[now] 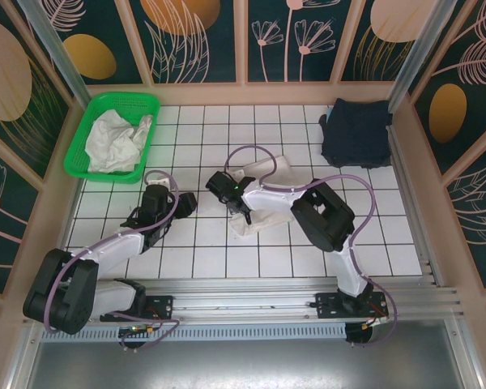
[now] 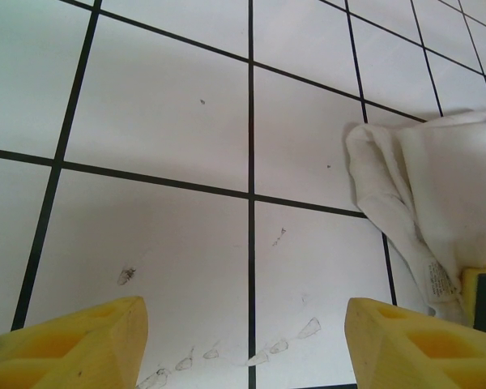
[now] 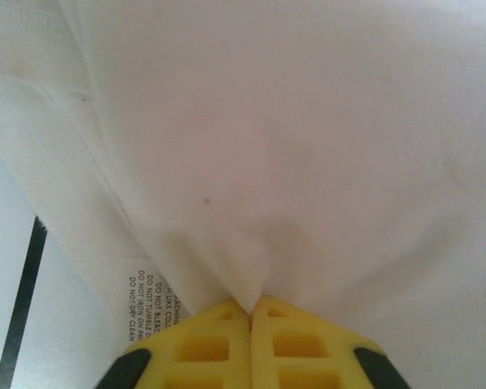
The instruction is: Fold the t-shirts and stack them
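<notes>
An off-white t-shirt (image 1: pixel 269 172) lies partly folded at the middle of the tiled table, under my right arm. My right gripper (image 1: pixel 232 194) is at the shirt's left edge. In the right wrist view its yellow jaws (image 3: pixel 251 306) are shut on a pinched fold of the white t-shirt (image 3: pixel 292 146), with a care label (image 3: pixel 146 298) just to the left. My left gripper (image 1: pixel 185 203) hovers over bare tiles left of that shirt. Its fingers (image 2: pixel 73 344) stand wide apart with nothing between them, and the shirt's edge (image 2: pixel 425 186) shows at the right. A folded dark navy t-shirt (image 1: pixel 356 130) lies at the back right.
A green mesh basket (image 1: pixel 85 130) at the back left holds crumpled white t-shirts (image 1: pixel 117 139). Wooden walls close the table on three sides, and a metal rail (image 1: pixel 251 301) with the arm bases runs along the near edge.
</notes>
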`<state>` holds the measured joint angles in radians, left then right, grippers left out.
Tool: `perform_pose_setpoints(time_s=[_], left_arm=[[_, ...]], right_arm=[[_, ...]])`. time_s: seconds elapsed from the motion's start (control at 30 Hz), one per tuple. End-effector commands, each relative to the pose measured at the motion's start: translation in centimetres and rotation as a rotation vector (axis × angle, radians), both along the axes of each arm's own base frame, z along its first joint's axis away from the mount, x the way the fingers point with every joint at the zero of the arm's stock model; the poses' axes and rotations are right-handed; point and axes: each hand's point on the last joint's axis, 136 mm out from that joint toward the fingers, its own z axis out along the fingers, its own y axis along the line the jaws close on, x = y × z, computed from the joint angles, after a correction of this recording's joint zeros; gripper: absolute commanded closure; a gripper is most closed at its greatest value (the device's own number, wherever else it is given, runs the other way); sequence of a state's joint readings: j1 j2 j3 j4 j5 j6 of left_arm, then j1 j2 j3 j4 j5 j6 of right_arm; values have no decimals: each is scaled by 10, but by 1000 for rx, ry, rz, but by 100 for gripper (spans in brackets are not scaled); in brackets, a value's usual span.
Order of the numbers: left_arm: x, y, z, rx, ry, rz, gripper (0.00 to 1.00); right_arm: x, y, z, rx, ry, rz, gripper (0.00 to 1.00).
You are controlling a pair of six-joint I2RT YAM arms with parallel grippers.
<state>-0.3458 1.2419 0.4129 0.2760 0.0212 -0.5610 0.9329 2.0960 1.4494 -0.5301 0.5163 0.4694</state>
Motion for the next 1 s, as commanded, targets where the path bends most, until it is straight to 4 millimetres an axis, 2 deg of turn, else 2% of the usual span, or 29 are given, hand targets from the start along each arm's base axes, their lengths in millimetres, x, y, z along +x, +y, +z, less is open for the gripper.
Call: perform_pose_setpoints(time_s=[0.0,0.17,0.43,0.5,0.6,0.7,0.87,0.97], left_arm=[[0,0,-1,-11,14,-2,35],[-2,1,1,-5,9,0,35],[-4,-1,3,-12,21,-12,35],[-4,-3,10,-28,6,-20,35],[-6,-1,19,-30,-17,-12,35],[-9,4,23,-19,-31,4,35],[-11,6,19,-9,-18,4,36],[-11,4,14,-16,-10,-2,42]], right_arm=[[-4,-8,22,-2,-39,-1,97],[-9,4,46,92,-60,47,99],[-10,10,69,120,-79,70,100],[-10,12,75,142,-85,72,100],[-14,27,81,209,-83,110,100],[-17,35,76,237,-63,114,100],[-26,49,52,257,-15,127,100],[-32,60,40,286,15,147,100]])
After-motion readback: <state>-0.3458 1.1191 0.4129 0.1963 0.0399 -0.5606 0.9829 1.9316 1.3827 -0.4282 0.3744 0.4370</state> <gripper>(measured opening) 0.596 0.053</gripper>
